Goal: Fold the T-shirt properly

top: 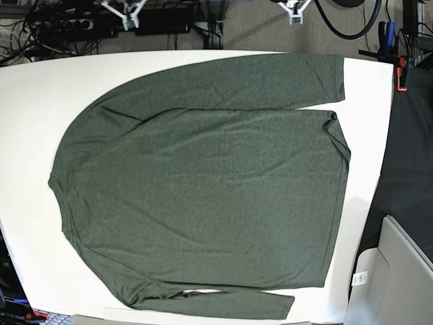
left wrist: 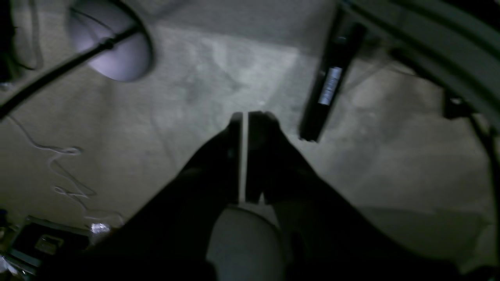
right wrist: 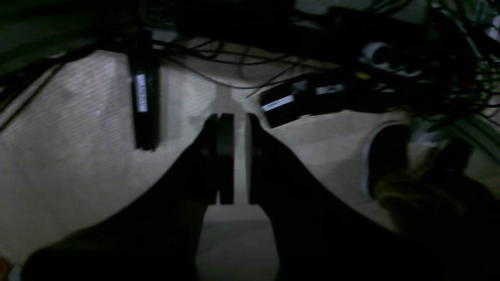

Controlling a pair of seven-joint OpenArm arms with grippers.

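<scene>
The T-shirt (top: 203,183), dark olive green with long sleeves, lies spread flat on the white table (top: 27,101). Its collar points left and its hem right. One sleeve runs along the far edge (top: 237,81) and the other along the near edge (top: 223,301). Both grippers hang beyond the table's far edge, well apart from the shirt: the right gripper (top: 126,12) at top left, the left gripper (top: 292,12) at top right. In the wrist views the left gripper (left wrist: 245,115) and right gripper (right wrist: 239,117) point at the carpet, jaws together with only a slit, holding nothing.
A black cloth (top: 406,156) and a pale bin (top: 399,277) sit right of the table. A red clamp (top: 403,71) grips the far right corner. Cables and power strips (top: 61,27) lie behind. A black table leg (left wrist: 332,86) stands on the carpet.
</scene>
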